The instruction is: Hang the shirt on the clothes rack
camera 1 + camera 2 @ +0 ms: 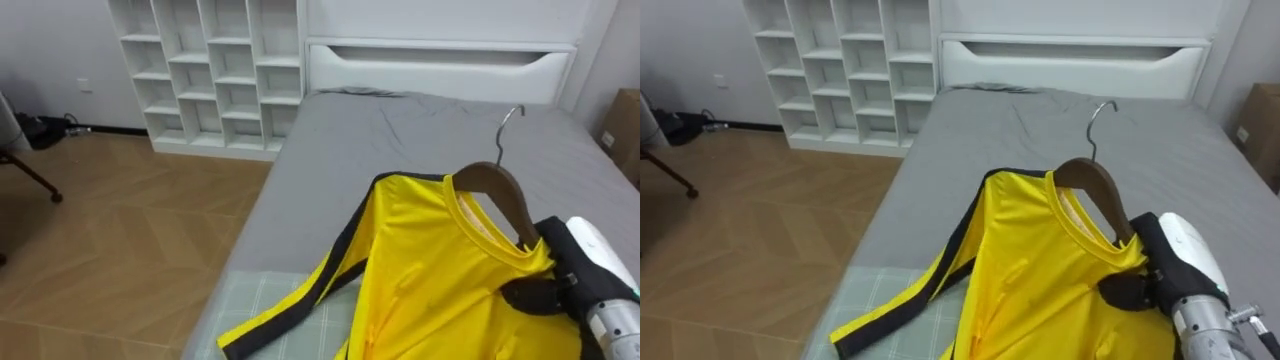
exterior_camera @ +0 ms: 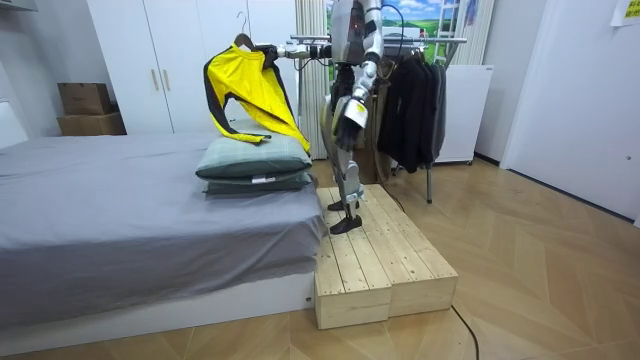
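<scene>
Bedroom scene, left eye view first: a yellow shirt with black trim hangs on a wooden hanger, whose metal hook rises over a grey bed. The right hand comes in at the lower right, its dark fingers curled round the shirt's shoulder, where the end of the hanger runs under the cloth. One black-edged sleeve trails down to the left across a pale checked pillow at the near end of the bed. Beyond the bed stands a white headboard, with a white cubby shelf to its left, above a wooden floor. A cardboard box shows at the right edge. In the room view the robot stands upright on a wooden platform set against the foot of the bed. Its right arm is stretched out level towards the room view's left, holding the shirt up in the air over the pillow, which lies on a second pillow. The left hand moves at the robot's side, its fingers spread. Behind the robot a clothes rack carries dark garments. The right eye view gives the same hold: fingers closed on the yellow cloth just below the hanger's end.
</scene>
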`<state>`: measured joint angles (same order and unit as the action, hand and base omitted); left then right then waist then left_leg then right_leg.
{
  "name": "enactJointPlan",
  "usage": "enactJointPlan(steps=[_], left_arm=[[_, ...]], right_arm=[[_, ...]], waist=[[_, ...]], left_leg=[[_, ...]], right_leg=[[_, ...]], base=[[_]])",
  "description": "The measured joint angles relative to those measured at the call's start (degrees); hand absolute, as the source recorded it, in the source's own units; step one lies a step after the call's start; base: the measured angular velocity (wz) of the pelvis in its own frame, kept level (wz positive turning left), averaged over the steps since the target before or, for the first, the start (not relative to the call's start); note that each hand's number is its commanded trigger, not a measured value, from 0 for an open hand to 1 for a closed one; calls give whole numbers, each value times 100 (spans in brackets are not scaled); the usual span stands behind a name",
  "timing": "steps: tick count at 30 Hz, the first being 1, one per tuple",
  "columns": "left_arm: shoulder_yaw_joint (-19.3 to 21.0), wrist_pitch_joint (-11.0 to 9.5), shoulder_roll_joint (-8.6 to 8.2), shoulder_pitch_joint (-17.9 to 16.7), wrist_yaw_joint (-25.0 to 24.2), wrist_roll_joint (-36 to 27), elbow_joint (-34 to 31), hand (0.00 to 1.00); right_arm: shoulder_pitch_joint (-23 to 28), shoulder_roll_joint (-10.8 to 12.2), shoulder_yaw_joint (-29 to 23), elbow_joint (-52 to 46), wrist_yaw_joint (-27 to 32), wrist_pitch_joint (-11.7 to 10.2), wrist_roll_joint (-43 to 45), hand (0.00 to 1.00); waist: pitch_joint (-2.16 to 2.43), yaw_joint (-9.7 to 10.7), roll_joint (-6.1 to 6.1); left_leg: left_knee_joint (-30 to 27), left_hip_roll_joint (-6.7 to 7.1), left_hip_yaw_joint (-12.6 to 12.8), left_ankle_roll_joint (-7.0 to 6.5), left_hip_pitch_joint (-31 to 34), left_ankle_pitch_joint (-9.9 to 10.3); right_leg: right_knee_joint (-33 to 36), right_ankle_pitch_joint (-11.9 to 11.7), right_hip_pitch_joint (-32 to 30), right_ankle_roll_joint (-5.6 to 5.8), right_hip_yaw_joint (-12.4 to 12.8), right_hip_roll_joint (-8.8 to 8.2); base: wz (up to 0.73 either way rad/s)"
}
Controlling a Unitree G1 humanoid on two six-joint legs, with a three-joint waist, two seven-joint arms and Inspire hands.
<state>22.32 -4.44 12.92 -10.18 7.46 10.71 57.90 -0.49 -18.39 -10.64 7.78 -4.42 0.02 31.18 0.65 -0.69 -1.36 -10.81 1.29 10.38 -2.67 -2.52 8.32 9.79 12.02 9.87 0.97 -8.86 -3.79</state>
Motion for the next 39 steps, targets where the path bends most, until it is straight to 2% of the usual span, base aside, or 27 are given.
enactJointPlan(steps=[3, 5, 8, 10, 12, 15, 18, 22, 25, 26, 28, 31, 35, 39], left_arm=[[96, 168, 18, -105, -2, 27, 733, 0], [116, 244, 16, -205, -27, 24, 930, 0], [44, 418, 7, -471, -159, 56, 995, 0], [-5, 491, 7, -492, -270, 137, 1102, 0], [-125, 579, -30, -515, -464, 355, 1110, 0], [-403, 605, -45, -484, -685, 402, 1100, 0], [-647, 666, -58, -428, -695, 463, 1079, 0], [-728, 676, -74, -310, -695, 583, 976, 0], [-1062, 695, -71, -245, -695, 657, 863, 0], [-1178, 696, -72, -188, -697, 749, 858, 0], [-1214, 695, -75, -137, -701, 848, 853, 0], [-1291, 692, -71, -41, -760, 1037, 853, 0], [-1588, 679, -68, 16, -817, 1023, 883, 0], [-1775, 691, -77, 56, -818, 1023, 898, 0]], right_arm=[[36, -9, -5, -28, -30, 168, 48, 100], [155, -15, -9, -253, -41, 266, 69, 100], [308, -14, 0, -546, -44, 270, 81, 100], [334, -18, 0, -697, -85, 328, 72, 100], [334, -20, 0, -848, -239, 380, 76, 100], [335, -20, 8, -1010, -380, 379, 75, 100], [337, -20, 7, -1125, -422, 379, 68, 100], [338, -20, 9, -1151, -436, 379, 41, 100], [342, -20, 71, -1251, -465, 385, 111, 100], [342, -20, 84, -1377, -518, 385, 146, 100], [347, -25, 84, -1617, -598, 387, 236, 100], [389, -25, 82, -1994, -641, 382, 285, 100], [488, -23, 99, -2444, -641, 316, 240, 100], [609, -23, 113, -2617, -641, 305, 190, 100]], waist=[[-22, -103, -40], [-33, -128, -64], [-43, -142, -113], [-73, -138, -139], [-84, -149, -158], [-82, -122, -180], [-76, -76, -188], [-73, -30, -222], [-69, 57, -284], [-55, 60, -313], [-84, 65, -376], [-55, 106, -473], [-68, 169, -457], [-112, 186, -386]], left_leg=[[-2, 4, 12, 1, 3, 5], [-4, 6, 22, 0, 14, 6], [-8, 21, 21, -1, 53, 6], [-56, 27, 6, -10, 107, 11], [-91, 28, 12, -33, 126, 28], [-98, 43, 15, -38, 140, 30], [-147, 45, 21, -47, 199, 36], [-147, 46, 24, -55, 199, 40], [-146, 44, 25, -55, 233, 40], [-156, 40, 27, -55, 290, 38], [-157, 30, 44, -55, 307, 38], [-148, 24, 47, -56, 305, 40], [-202, -60, 156, -68, 273, 86], [-191, -77, 261, -81, 221, 160]], right_leg=[[-14, 4, -3, 3, 9, -5], [-21, 9, -13, 8, 12, -9], [-23, 15, -53, 15, 13, -24], [-25, 20, -73, 22, -3, -31], [-27, 22, -79, 25, 0, -35], [-38, 38, -84, 48, 12, -50], [-110, 41, -85, 51, 16, -54], [-106, 43, -86, 52, 26, -54], [-92, 43, -126, 52, 23, -54], [-73, 42, -189, 51, 32, -50], [8, 43, -255, 51, 60, -47], [35, 38, -266, 50, 71, -43], [106, -12, -272, 65, 100, -32], [106, -42, -301, 86, 250, -27]], base=[[0], [0], [1], [4], [0], [0], [0], [0], [0], [-4], [-5], [0], [-7], [-20]])
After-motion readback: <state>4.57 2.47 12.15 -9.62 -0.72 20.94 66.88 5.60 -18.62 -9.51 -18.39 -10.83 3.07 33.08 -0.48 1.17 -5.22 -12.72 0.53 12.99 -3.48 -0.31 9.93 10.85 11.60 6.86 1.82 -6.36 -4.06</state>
